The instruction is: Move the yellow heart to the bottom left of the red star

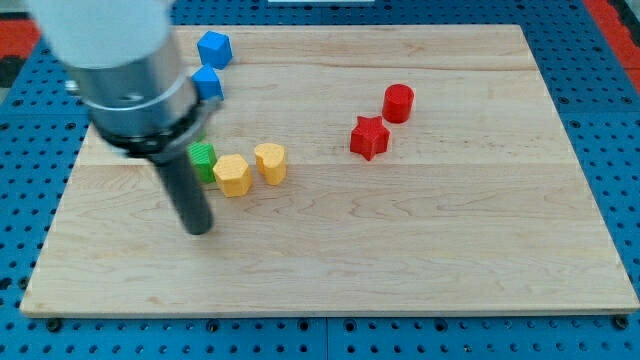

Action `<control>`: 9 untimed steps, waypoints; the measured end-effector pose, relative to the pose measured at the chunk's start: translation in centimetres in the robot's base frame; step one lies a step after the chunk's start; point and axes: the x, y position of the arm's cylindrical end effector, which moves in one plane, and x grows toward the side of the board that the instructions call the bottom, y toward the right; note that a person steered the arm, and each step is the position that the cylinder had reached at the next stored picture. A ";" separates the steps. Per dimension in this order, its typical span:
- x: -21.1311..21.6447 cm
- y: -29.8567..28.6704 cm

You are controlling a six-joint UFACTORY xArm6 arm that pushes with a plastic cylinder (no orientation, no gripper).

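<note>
The yellow heart (pixel 270 163) lies left of the board's middle. A yellow hexagon-like block (pixel 232 175) sits just left of it, almost touching. The red star (pixel 369 137) lies right of the middle, well to the right of the heart and slightly higher. My tip (pixel 200 226) rests on the board below and left of the yellow hexagon, apart from both yellow blocks. The rod and the arm's grey body rise toward the view's top left.
A green block (pixel 203 159), partly hidden by the rod, sits left of the yellow hexagon. Two blue blocks (pixel 214 48) (pixel 207 84) lie near the top left. A red cylinder (pixel 398 103) stands up-right of the star. The wooden board (pixel 450 250) lies on blue pegboard.
</note>
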 end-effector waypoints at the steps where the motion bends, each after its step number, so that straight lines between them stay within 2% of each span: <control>1: -0.3 5.2; 3: -3.3 6.6; 6: -5.7 2.2; 9: -7.4 10.7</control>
